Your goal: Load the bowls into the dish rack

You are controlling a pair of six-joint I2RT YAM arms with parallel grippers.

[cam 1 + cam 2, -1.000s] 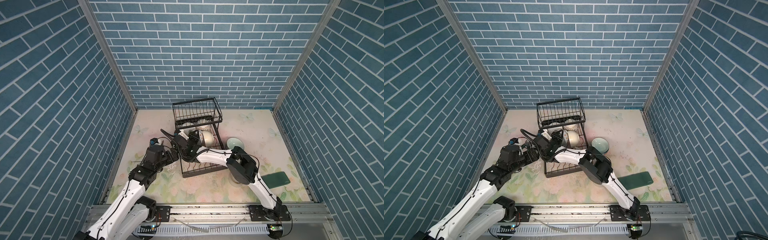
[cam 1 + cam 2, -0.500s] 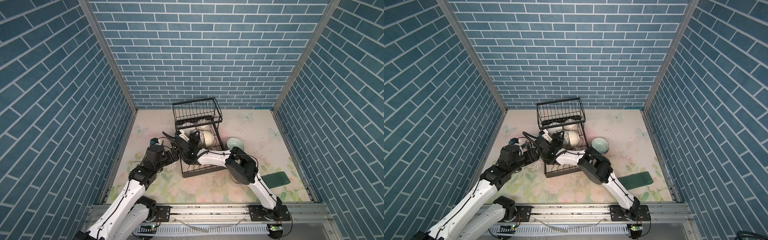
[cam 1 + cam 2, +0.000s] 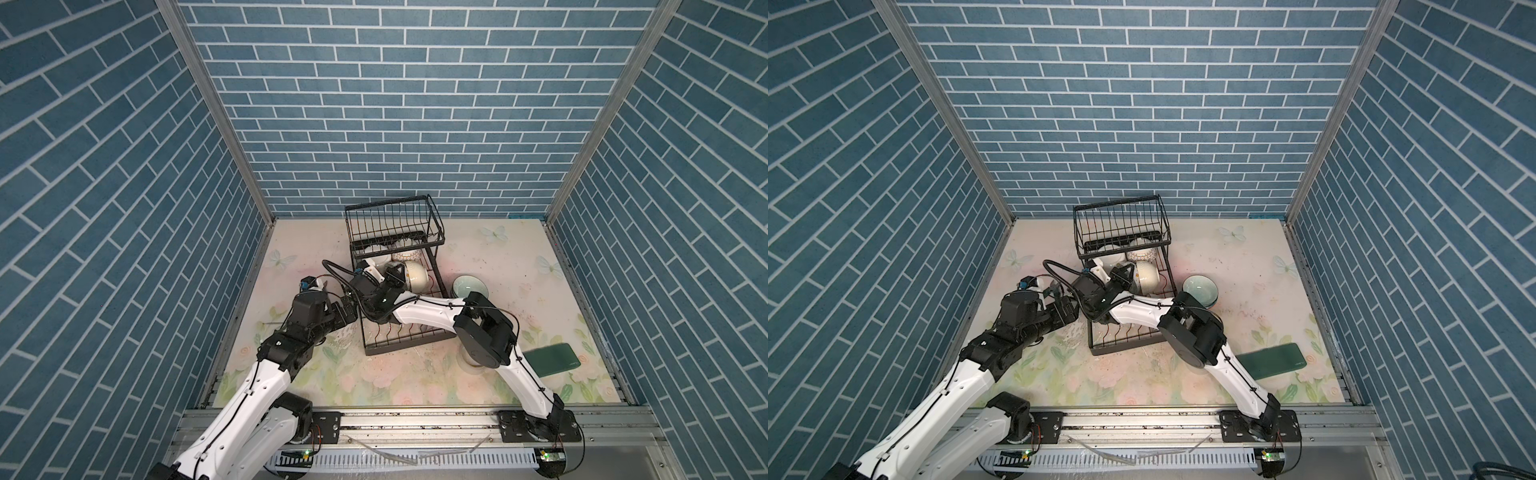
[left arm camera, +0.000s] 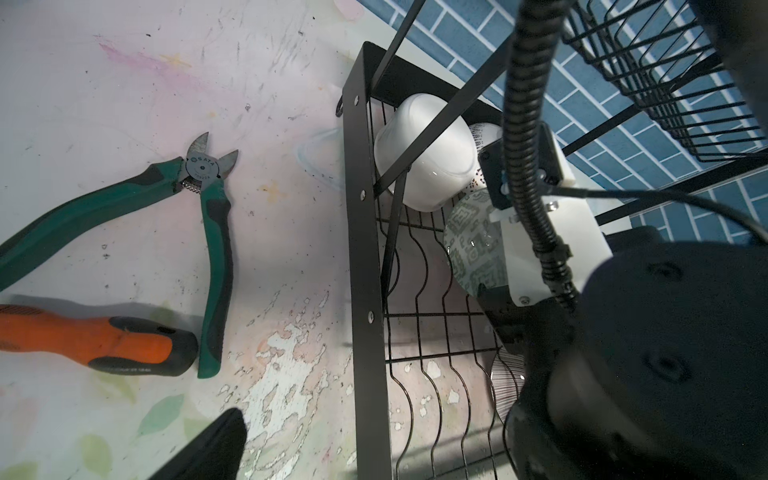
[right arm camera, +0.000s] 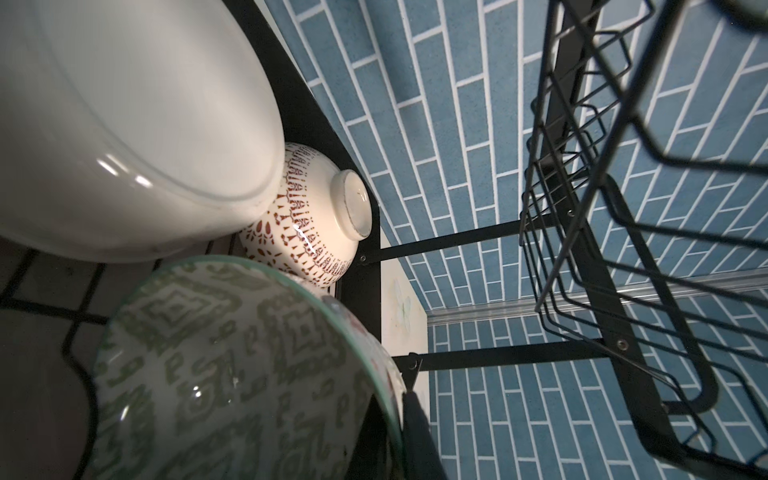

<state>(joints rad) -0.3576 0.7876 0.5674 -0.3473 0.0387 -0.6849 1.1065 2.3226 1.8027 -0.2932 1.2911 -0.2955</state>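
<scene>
Table (image 3: 498,257): floral mat, blue brick walls on three sides.

Dish rack (image 3: 404,347) (image 4: 365,249): black wire, two tiers, mid-table toward the back wall. The loaded bowls sit in the lower tray, mostly at its far end under the upper basket.

Arms: the right one reaches across from the right into the lower tray. The left one sits at the rack's left side.

Right claw (image 3: 394,275): pinched almost fully closed on the rim of the green-patterned bowl (image 5: 228,353). A dark finger (image 5: 415,428) shows on each side of that rim. The bowl stands tilted on edge in the lower tray, with its patterned inside facing the left wrist camera (image 4: 469,241). Can't tell if it rests on the wires.

Left claw (image 3: 348,312): spread wide, nothing in it, over the mat just beside the rack's left rail.

Other bowls:
- White bowl (image 4: 424,158), on its side at the tray's far left corner.
- Red-patterned bowl (image 5: 307,216), just right of the white one and looks to be touching it, foot toward the back wall.
- Striped bowl (image 4: 505,378), nearer the tray's front, mostly hidden under the right arm.
- Pale green bowl (image 3: 469,286), not loaded, upright on the mat just right of the rack.

Green slab (image 3: 550,359): flat on the mat at front right, well apart from the rack.

Pliers (image 4: 199,174) and orange screwdriver (image 4: 83,338): on the mat left of the rack, just beside each other.
</scene>
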